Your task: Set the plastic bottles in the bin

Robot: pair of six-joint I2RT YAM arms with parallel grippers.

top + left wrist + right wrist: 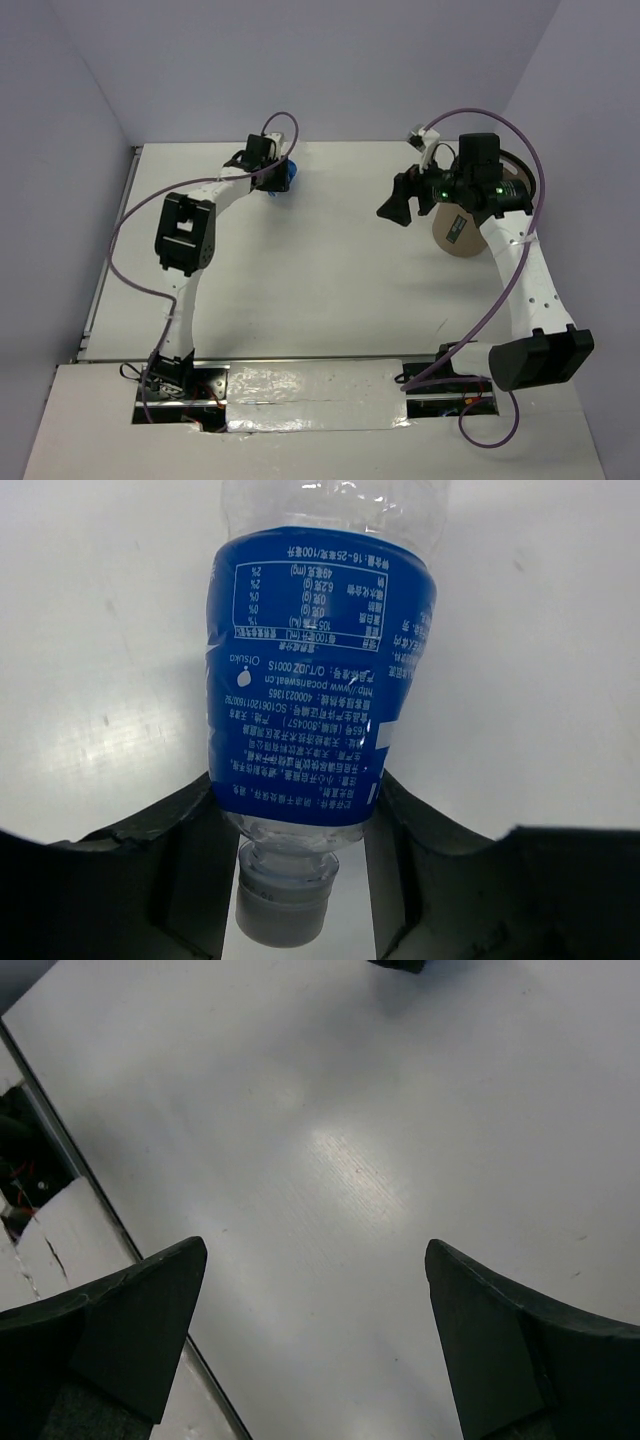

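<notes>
One clear plastic bottle [320,680] with a blue label and a pale cap lies between my left gripper's fingers [190,830], cap toward the wrist. My left gripper [295,785] is shut on it at the lower end of the label. In the top view this gripper [274,172] is at the far back of the table, with the bottle [288,178] showing blue beside it. The tan bin [458,232] stands at the right, partly hidden by my right arm. My right gripper [398,206] is open and empty, just left of the bin. No other bottles are in view.
The white table [330,280] ends at walls at the back and both sides. A foil-taped strip [310,385] runs between the arm bases along the near edge. Purple cables [520,240] loop over both arms. The right wrist view shows mostly bare tabletop [340,1160] and its edge.
</notes>
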